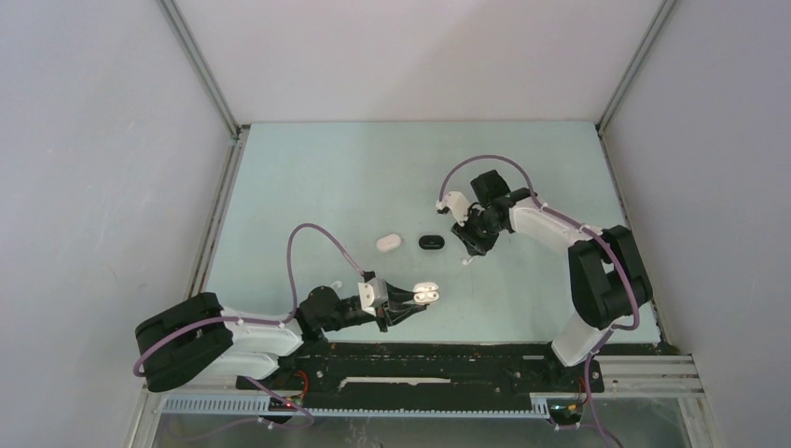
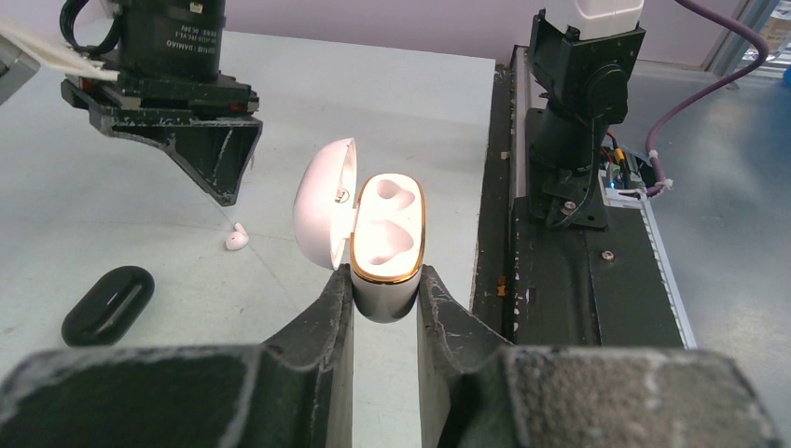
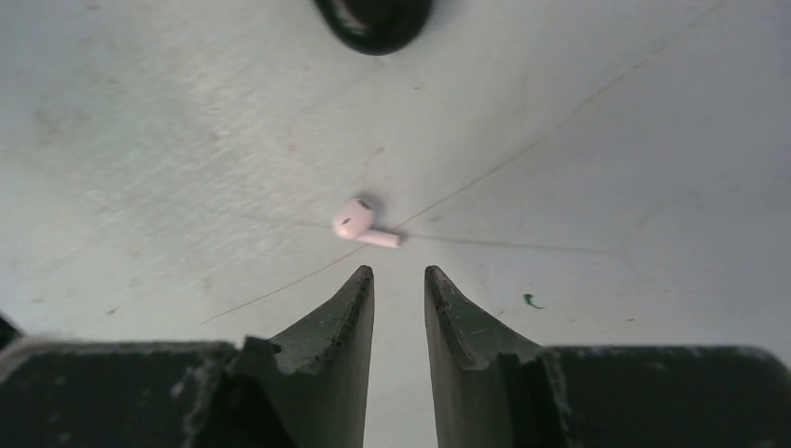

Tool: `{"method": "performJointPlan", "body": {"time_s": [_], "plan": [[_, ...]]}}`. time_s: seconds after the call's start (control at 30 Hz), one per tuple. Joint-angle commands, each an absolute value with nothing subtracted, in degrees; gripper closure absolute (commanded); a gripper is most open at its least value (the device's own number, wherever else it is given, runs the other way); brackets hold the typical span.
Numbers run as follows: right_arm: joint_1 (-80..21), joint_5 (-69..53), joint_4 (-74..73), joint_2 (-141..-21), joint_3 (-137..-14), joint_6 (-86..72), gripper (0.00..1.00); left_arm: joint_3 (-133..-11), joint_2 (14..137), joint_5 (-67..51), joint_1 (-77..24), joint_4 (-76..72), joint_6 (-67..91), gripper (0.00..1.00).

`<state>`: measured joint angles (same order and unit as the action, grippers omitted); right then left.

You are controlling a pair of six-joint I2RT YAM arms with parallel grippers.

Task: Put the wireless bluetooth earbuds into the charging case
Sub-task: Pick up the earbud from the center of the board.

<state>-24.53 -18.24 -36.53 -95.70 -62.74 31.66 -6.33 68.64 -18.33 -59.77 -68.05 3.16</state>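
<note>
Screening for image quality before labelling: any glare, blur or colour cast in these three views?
Left wrist: the open white case shows its interior clearly, and the left gripper is soft near the lens. Right wrist: the white earbud looks pinkish and slightly soft; the black case is cropped at the top. Top external: even light, faint shadows, no glare.

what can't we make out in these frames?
Glossy black pill-shaped case: right wrist view, cut off by top edge.
White pill-shaped case: top view only, too small to tell open or shut.
Open white gold-rimmed charging case: left wrist view, lower body visible between the left fingertips.
Small white earbud: top view, a mere speck; orientation unreadable there.
</note>
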Motion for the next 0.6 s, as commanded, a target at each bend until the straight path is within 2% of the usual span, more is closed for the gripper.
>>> {"method": "performJointPlan", "body": {"time_s": [0.0, 0.57], "plan": [[-24.9, -11.1, -31.4, -98.1, -63.3, 33.7, 0.71, -6.5, 68.7, -18.2, -59.5, -70.8, 3.9, 1.00], [-25.7, -13.2, -34.8, -105.2, -65.6, 37.2, 0.69, -6.5, 68.7, -18.0, -59.3, -70.6, 3.7, 1.00]]}}
